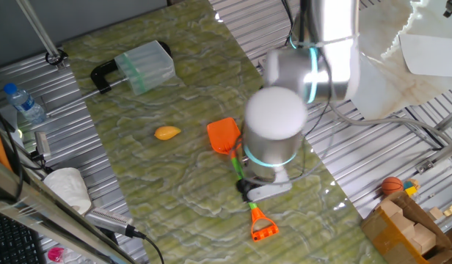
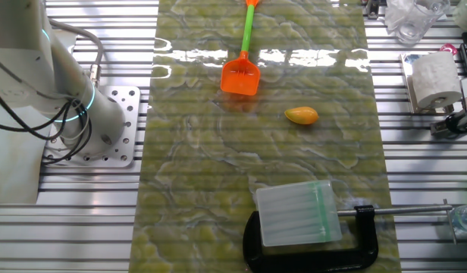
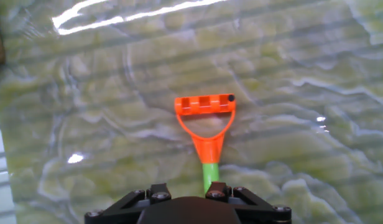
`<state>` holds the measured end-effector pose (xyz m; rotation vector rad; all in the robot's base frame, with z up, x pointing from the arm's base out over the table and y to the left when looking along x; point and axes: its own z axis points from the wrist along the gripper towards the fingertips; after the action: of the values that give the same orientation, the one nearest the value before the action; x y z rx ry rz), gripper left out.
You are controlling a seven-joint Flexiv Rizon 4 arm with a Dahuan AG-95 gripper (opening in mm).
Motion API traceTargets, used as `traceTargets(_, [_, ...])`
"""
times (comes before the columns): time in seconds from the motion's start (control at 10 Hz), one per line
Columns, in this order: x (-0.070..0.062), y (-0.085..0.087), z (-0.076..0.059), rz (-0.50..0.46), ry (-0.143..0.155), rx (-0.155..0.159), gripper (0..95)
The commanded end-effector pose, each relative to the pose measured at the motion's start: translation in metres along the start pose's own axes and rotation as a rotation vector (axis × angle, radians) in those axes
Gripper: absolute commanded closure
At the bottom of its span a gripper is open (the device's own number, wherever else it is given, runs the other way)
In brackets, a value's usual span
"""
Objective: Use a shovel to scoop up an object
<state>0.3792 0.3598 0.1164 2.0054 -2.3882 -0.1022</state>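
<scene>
Your claw (image 1: 248, 192) over shovel (image 1: 237, 165) shaft, grip state unclear; blade ahead points wide of object (image 1: 166, 133) beyond, not lined up for scooping push.

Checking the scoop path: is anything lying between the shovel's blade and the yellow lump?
No. Both fixed views show only bare mat between the shovel's blade and the yellow lump.

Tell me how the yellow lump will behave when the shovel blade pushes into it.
The object is smooth and oval, so it will probably roll or skid ahead of the shovel rather than ride up. The glossy mat likely offers little grip. It looks small, probably light.
</scene>
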Motion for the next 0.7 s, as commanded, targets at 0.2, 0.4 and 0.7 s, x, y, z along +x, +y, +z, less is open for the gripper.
traceTargets(0.2, [0.006,0.003,0.01,-0.054,0.028,0.019,57.0])
traceTargets(0.4, [0.007,0.002,0.017,-0.033,0.026,0.028,57.0])
traceTargets(0.7, [0.006,0.0,0.027,-0.022,0.02,0.038,57.0])
